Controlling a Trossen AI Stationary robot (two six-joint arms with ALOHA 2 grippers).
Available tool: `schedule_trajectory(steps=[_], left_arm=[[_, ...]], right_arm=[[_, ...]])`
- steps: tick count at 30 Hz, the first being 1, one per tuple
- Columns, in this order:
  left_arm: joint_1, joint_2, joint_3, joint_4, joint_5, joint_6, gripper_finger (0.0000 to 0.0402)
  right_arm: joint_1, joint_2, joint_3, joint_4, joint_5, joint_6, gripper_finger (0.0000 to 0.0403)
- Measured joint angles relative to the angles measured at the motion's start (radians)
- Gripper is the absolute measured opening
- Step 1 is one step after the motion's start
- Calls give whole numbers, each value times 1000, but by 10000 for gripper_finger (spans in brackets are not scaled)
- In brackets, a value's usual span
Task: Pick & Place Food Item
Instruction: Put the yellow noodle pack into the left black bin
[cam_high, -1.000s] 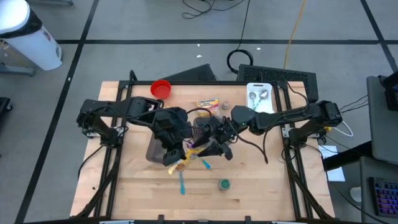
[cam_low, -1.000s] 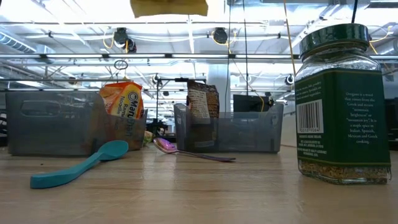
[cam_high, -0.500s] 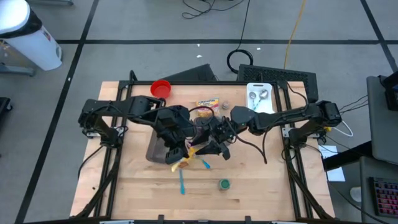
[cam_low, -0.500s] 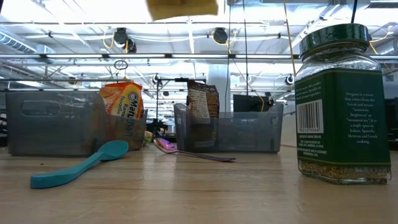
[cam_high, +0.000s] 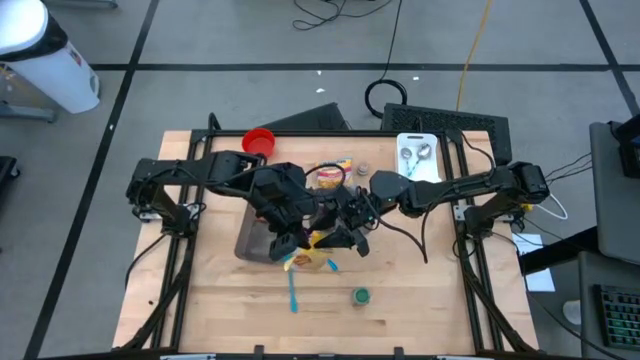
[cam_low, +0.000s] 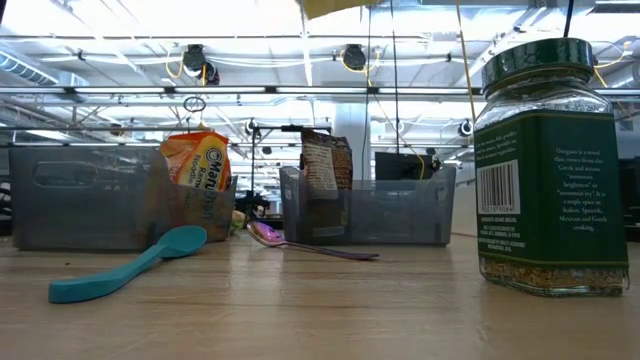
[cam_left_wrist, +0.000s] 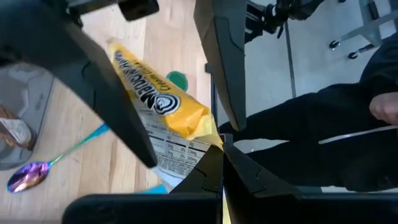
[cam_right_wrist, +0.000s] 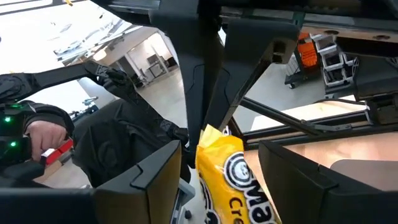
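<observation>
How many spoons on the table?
2. The teal plastic spoon lies at the near left in the low view; the iridescent purple metal spoon lies before the grey bin. Arms may hide others.

Left claw (cam_high: 286, 250) pinched closed; right claw (cam_high: 338, 240) seemingly parted, facing it.

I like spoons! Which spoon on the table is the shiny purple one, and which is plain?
The shiny purple one is the metal spoon lying by the grey bin. The other, the teal spoon, is plain matte plastic and lies closer to the low camera.
</observation>
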Motion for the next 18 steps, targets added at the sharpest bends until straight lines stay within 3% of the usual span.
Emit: schedule_trajectory(steps=[7,18], left_arm=[[2,0,0,-3,2,-3,0],[2,0,0,-4,4,-5,0]], right_arm=[[0,0,0,-10,0,-4,176],[0,0,0,-9,-1,-9,75]])
